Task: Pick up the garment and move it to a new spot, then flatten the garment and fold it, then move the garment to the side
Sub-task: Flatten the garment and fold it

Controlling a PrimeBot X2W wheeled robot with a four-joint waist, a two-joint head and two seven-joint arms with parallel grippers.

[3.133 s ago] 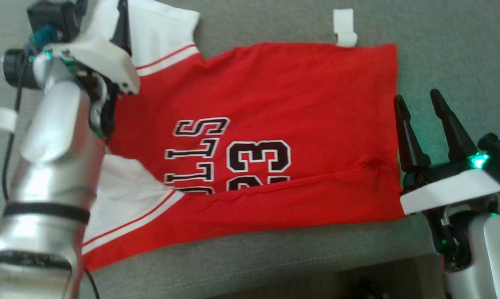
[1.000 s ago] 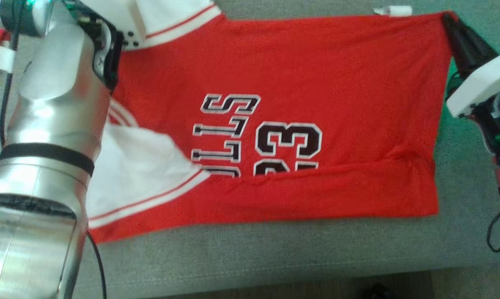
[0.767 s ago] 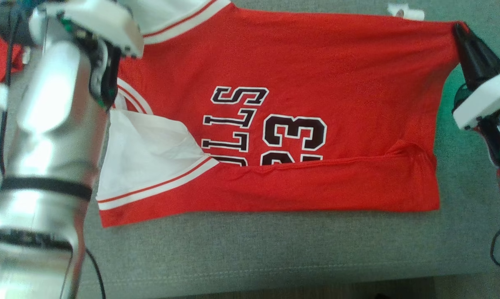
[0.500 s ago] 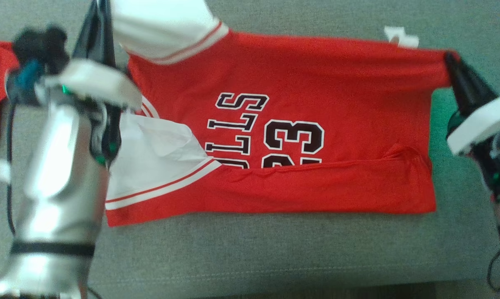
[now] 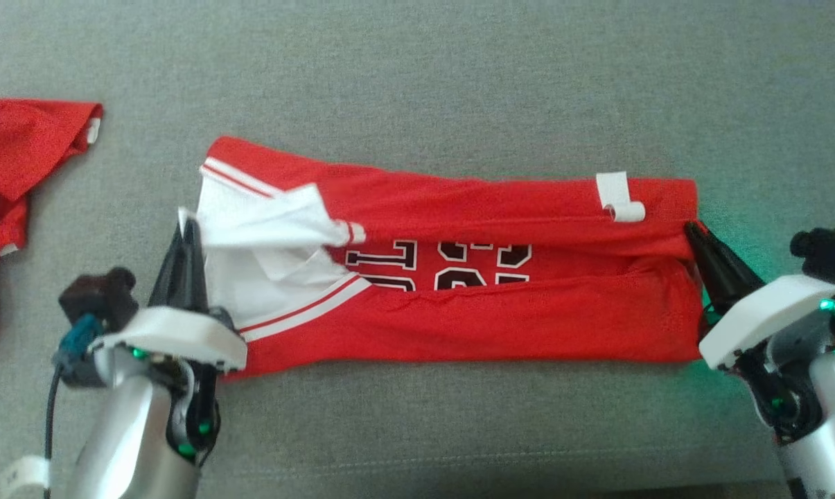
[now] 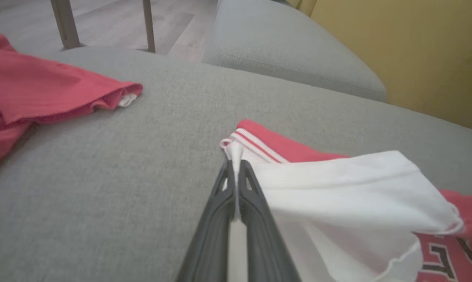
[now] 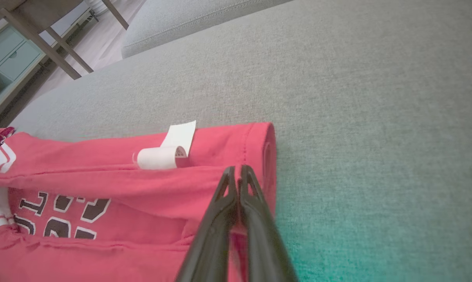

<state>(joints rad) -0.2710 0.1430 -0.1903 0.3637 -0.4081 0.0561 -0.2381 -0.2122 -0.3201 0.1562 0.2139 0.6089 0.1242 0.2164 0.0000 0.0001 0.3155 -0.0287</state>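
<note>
The red jersey [image 5: 472, 312] with white sleeves and black lettering lies across the grey sofa cushion, its far long edge folded toward me over the print. My left gripper [image 5: 188, 229] is shut on the white sleeve edge [image 6: 234, 150] at the jersey's left end. At the right end my right gripper [image 5: 691, 232] is shut on the red hem [image 7: 236, 176]. A curled white label [image 5: 619, 197] sits on the folded-over band, also visible as the label [image 7: 163, 154] in the right wrist view.
A second red garment [image 5: 8, 173] lies crumpled at the cushion's far left, the same red garment [image 6: 36, 94] seen from the left wrist. Another sofa cushion [image 6: 290, 51] and a yellow wall lie beyond. Wooden furniture legs [image 7: 59, 43] stand on the floor.
Both grippers drew the jersey's far edge toward me, folding the upper half over the lettering. The head camera shifted, bringing the other red garment into view.
</note>
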